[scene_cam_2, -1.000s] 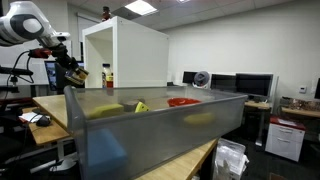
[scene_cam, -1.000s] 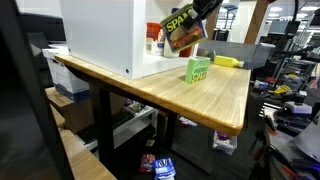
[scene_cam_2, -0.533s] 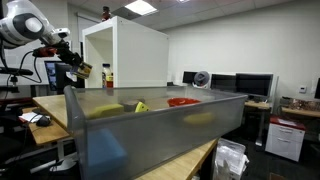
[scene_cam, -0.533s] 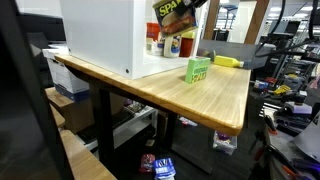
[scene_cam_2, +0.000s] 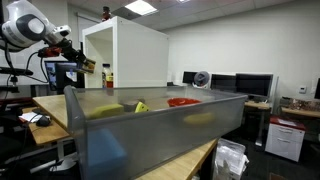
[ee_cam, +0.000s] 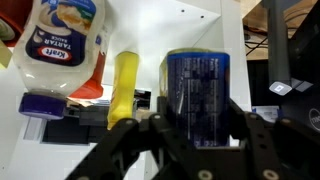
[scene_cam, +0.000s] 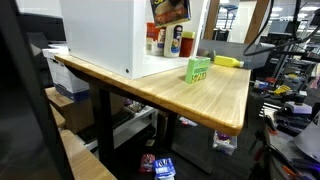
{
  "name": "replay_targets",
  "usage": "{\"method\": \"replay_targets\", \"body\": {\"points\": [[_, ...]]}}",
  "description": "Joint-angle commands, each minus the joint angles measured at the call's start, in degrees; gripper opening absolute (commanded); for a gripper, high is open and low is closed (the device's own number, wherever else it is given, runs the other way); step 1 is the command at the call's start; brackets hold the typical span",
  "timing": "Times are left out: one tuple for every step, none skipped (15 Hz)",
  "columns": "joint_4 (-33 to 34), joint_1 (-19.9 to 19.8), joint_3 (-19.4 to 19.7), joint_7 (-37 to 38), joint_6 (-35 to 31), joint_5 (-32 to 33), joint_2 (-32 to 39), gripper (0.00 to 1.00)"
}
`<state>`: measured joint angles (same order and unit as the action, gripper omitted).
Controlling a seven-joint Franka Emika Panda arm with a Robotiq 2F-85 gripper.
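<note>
Claw (ee_cam: 200, 128) is closed on a blue food can (ee_cam: 200, 85), one finger clamped on each side. In an exterior view the can (scene_cam: 170, 10) is held in the air, well above the bench (scene_cam: 205, 100), at the open face of the white cabinet (scene_cam: 100, 35) standing on the bench.

Wrist view, inside the cabinet: yellow squeeze bottle (ee_cam: 125, 85) just beside the can, then a tartar sauce bottle (ee_cam: 65, 40) with a blue cap.

Green box (scene_cam: 198, 69) stands on the bench near the cabinet's open side. Yellow squeeze bottle lies at the far edge, on its side.
</note>
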<state>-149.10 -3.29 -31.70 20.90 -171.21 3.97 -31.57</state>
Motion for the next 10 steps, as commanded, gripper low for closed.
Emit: {"method": "replay_targets", "body": {"points": [[0.0, -2.2, -1.9, 1.9, -3.6, 0.6, -0.3, 0.30], [0.1, -2.6, -2.4, 1.9, -3.7, 0.5, -0.3, 0.30], [0.1, -2.6, -2.5, 1.8, -3.8, 0.2, -0.2, 0.30], [0.2, -2.5, -2.5, 1.7, -3.6, 0.0, -0.1, 0.30], [0.2, -2.5, -2.8, 1.7, -3.4, -0.1, -0.1, 0.30], [0.2, -2.5, -2.8, 1.6, -3.3, -0.1, -0.2, 0.30], [0.1, -2.4, -2.8, 1.5, -3.2, -0.2, -0.2, 0.30], [0.2, -2.4, -2.9, 1.6, -3.1, -0.3, -0.1, 0.30], [0.2, -2.2, -2.8, 1.5, -2.9, -0.4, 0.0, 0.30], [0.2, -2.1, -2.8, 1.5, -2.7, -0.4, 0.1, 0.30]]}}
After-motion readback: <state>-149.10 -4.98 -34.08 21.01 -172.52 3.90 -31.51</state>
